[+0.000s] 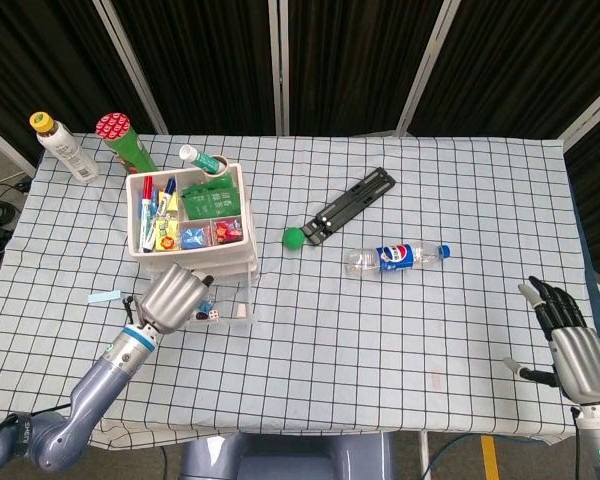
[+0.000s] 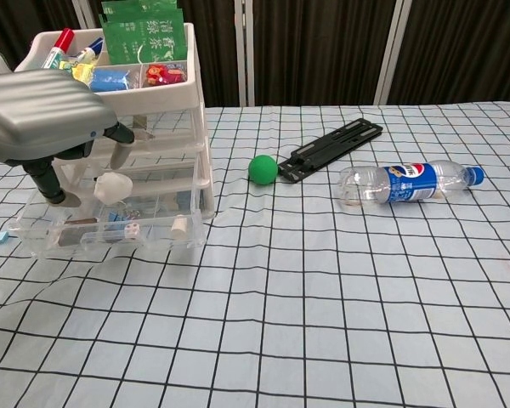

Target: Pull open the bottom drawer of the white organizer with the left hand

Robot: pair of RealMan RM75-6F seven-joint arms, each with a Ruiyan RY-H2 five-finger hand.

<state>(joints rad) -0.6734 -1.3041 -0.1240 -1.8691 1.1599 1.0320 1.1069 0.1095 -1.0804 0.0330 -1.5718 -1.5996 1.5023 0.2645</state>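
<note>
The white organizer (image 1: 190,222) stands at the left of the table, its top tray full of pens and packets. Its clear bottom drawer (image 2: 110,228) sticks out a little toward me, with small items inside. My left hand (image 1: 174,296) hovers over the front of that drawer, its back facing up and its fingers (image 2: 117,134) bent down toward the drawer fronts. It holds nothing. In the chest view the left hand (image 2: 44,117) covers the organizer's (image 2: 170,127) left side. My right hand (image 1: 568,345) hovers at the table's right edge with its fingers spread and nothing in it.
A green ball (image 1: 294,237), a black bracket (image 1: 350,205) and a lying Pepsi bottle (image 1: 397,257) sit right of the organizer. A yellow-capped bottle (image 1: 63,147) and a red-topped green can (image 1: 125,145) stand at the back left. A blue paper strip (image 1: 105,297) lies left of my hand.
</note>
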